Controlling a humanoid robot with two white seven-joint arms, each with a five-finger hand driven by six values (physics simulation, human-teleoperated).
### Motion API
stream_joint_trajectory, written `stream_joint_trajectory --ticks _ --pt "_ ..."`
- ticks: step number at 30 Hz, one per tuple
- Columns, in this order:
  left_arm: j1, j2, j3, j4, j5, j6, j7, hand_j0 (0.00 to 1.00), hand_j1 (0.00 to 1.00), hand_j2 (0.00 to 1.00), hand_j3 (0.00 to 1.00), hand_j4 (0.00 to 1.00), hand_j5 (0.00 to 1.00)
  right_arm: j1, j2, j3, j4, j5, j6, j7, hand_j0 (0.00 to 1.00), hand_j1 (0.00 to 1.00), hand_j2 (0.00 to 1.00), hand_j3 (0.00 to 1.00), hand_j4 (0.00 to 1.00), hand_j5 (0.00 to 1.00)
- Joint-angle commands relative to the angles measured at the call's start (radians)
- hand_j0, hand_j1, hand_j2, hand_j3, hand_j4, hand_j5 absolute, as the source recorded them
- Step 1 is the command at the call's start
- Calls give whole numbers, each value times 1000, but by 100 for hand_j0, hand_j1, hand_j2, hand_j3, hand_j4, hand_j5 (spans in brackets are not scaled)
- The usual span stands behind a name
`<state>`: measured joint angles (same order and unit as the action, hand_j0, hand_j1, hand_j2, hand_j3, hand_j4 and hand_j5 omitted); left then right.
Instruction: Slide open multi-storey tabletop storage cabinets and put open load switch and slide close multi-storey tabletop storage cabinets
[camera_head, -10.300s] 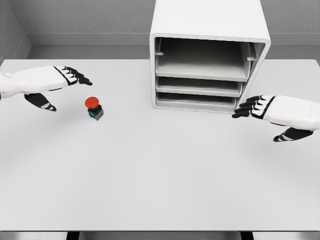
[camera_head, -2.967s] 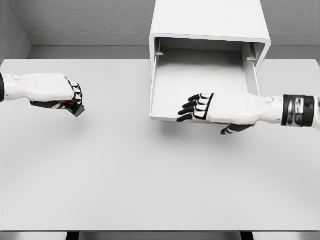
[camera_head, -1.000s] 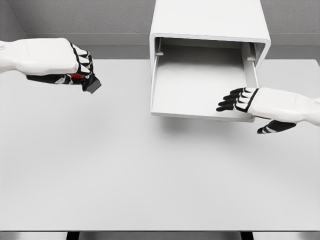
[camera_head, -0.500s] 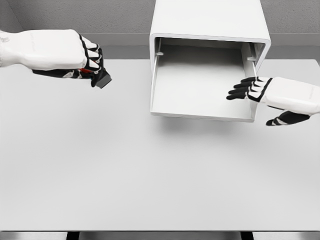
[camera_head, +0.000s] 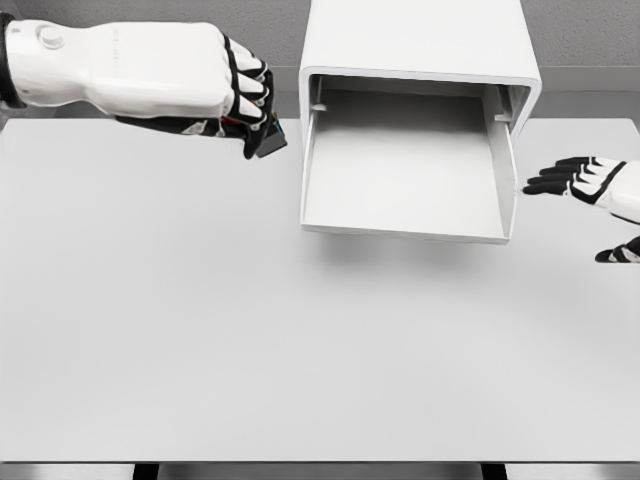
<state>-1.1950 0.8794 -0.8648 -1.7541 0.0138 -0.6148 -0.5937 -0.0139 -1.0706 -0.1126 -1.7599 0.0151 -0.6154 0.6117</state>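
We see a flat, pale grey worktop (camera_head: 250, 340) filling most of the frame, and behind it a textured grey wall (camera_head: 590, 30) across the top edge.

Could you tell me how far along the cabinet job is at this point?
Done: the top drawer of the cabinet is slid open. In hand: the left hand grips the switch beside it. The right hand hangs open. Left: dropping the switch in, sliding the drawer shut.

A bare simulated test bench: plain white table (camera_head: 250, 350) against featureless grey walls (camera_head: 150, 40).
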Motion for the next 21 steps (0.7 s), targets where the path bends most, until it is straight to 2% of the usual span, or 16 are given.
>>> stream_joint_trajectory --ticks 1,4,7,9,11,14,15,17,19,21 --pt "0 -56 1 -2 9 4 -5 35 35 35 35 35 35 6 -9 -127 0 -17 5 -1 100 100 100 100 100 100" --pt "-5 -180 0 4 2 4 -17 35 35 35 35 35 35 87 -6 -205 0 -29 5 -1 100 100 100 100 100 100" --pt "-18 -263 -3 5 2 4 -17 35 35 35 35 35 35 209 -2 -265 0 -32 5 -1 97 97 97 97 97 97" --pt "-35 -312 -7 8 0 4 -17 35 35 35 35 35 35 313 -3 -280 0 -30 5 -1 60 60 60 60 60 60" --pt "-34 -381 -8 33 0 4 -17 35 35 35 35 35 35 380 -3 -279 0 -29 5 -1 51 51 51 51 51 51" --pt "-37 -413 -11 136 -51 4 -17 35 35 35 35 35 35 407 -12 -240 0 -30 5 -1 51 51 51 51 51 51" --pt "-38 -416 -11 156 -70 4 -17 35 35 35 35 35 35 400 -12 -200 0 -29 5 -1 51 51 51 51 51 51" --pt "-38 -424 -11 168 -87 4 -17 35 35 35 35 35 35 394 -25 -179 -1 -30 5 -1 52 52 52 52 52 52" --pt "-38 -438 -14 200 -117 4 -17 35 35 35 35 35 35 365 -55 -136 -1 -29 5 -1 52 52 52 52 52 52" --pt "-37 -441 -34 208 -141 4 -17 36 36 36 36 36 36 316 -58 -72 -1 -29 5 -1 53 53 53 53 53 53"
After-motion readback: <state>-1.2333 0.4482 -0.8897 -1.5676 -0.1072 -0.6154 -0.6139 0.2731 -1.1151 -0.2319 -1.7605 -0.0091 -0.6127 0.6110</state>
